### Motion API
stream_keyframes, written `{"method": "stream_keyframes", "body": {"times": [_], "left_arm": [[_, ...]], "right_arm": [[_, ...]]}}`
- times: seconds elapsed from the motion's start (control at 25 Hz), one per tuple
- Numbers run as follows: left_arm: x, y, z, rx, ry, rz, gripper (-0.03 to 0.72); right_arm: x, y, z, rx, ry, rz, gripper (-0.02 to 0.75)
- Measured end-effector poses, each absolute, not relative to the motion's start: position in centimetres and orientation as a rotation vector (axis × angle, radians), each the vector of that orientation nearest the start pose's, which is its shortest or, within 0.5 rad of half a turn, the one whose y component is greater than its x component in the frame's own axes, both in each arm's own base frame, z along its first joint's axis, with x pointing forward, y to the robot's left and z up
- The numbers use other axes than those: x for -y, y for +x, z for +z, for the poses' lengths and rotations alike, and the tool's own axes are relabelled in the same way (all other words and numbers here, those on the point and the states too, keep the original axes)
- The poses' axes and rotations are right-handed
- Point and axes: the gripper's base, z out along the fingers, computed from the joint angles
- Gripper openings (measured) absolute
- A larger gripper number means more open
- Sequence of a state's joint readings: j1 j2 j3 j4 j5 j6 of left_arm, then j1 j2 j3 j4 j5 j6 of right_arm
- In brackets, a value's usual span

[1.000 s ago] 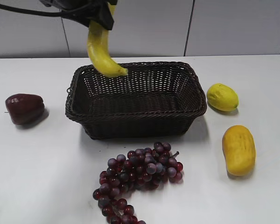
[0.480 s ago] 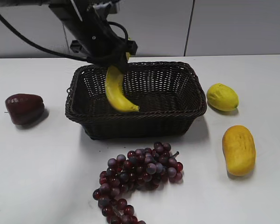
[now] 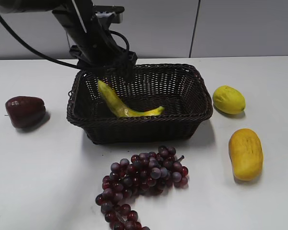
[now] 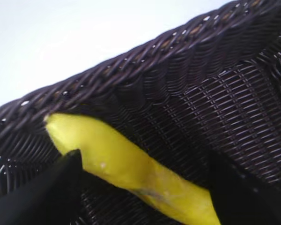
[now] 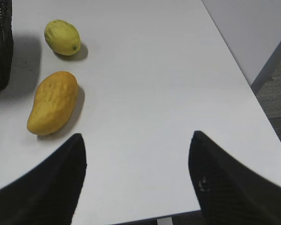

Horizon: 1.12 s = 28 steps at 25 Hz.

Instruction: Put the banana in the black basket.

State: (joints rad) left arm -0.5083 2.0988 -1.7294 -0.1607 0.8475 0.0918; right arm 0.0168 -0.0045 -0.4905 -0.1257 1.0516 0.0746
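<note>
The banana (image 3: 120,106) lies on the floor of the black basket (image 3: 139,125), one end leaning on the back-left wall and the tip pointing right. My left gripper (image 3: 121,66) hovers just above the basket's back-left rim, open. In the left wrist view its jaws (image 4: 145,161) stand wide apart on either side of the banana (image 4: 107,157), with gaps to it, over the basket's woven wall (image 4: 154,61). My right gripper (image 5: 136,140) is open and empty over bare table at the right; it does not show in the exterior view.
A dark red fruit (image 3: 25,111) lies left of the basket. A bunch of purple grapes (image 3: 144,179) lies in front of it. A lemon (image 3: 228,99) and an orange-yellow oval fruit (image 3: 246,153) lie to its right. The table's right edge (image 5: 234,65) is near my right gripper.
The banana hung from my left gripper above the basket, came down into it, and now lies loose on the basket floor. My left gripper has opened.
</note>
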Motion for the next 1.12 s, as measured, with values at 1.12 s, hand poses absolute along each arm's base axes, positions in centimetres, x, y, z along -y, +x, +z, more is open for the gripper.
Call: {"method": "stream_keyframes", "body": {"times": [1.12], "left_arm": [[18.0,32.0,36.1,-2.593,0.76,-0.17,0.594]], "right_arm": [[1.0,-0.4,27.6,-2.033,0.063,-0.093,0.551]]}}
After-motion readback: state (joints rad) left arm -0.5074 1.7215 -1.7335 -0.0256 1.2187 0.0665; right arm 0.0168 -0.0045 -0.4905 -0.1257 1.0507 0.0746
